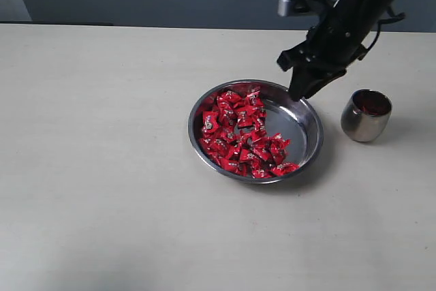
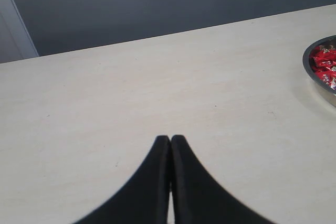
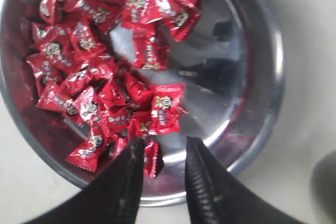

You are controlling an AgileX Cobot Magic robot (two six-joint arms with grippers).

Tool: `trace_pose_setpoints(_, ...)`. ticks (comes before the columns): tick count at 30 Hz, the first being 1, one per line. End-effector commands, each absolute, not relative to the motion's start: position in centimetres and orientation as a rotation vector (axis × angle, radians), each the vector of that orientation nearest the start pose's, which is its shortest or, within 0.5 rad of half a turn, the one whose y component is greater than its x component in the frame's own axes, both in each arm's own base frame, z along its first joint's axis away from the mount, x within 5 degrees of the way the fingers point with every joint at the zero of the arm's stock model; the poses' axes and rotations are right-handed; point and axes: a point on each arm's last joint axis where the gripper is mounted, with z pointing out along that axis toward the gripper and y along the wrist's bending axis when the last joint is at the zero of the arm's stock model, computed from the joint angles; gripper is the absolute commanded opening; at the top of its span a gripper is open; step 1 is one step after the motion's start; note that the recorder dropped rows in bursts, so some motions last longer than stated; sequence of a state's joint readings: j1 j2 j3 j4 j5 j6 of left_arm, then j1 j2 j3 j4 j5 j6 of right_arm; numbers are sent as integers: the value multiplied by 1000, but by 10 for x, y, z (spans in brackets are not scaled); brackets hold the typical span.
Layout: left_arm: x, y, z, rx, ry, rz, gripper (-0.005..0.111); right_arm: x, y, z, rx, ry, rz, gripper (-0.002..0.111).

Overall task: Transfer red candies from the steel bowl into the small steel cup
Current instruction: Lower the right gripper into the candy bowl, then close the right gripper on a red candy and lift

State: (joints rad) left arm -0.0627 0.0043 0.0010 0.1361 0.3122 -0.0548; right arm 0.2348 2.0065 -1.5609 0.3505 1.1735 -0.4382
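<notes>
We see the right gripper [image 3: 164, 145] open and empty above the rim of the steel bowl [image 1: 294, 127]. The red candies [image 1: 242, 134] lie in it, the small steel cup [image 1: 364, 122] stands nearby, and the left gripper [image 2: 170, 139] is closed.

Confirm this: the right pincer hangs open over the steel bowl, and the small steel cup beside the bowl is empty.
Wrong on the cup. The small steel cup is not empty: the exterior view shows red candies inside it. The rest stands: the right pincer hangs open over the steel bowl, the cup beside it.
</notes>
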Motion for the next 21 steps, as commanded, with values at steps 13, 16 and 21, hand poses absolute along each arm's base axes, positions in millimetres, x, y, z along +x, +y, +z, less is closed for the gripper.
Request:
trace_pose_setpoints(13,54,0,186,98,1787,34,0,381,153,151,-1027,3040,332,28)
trace_pose_setpoints(16,54,0,186,98,1787,34,0,381,154,143,-1026,3058,342,28)
trace_pose_setpoints(21,54,0,186,98,1787,34,0,382,155,134,-1021,3073,349,28)
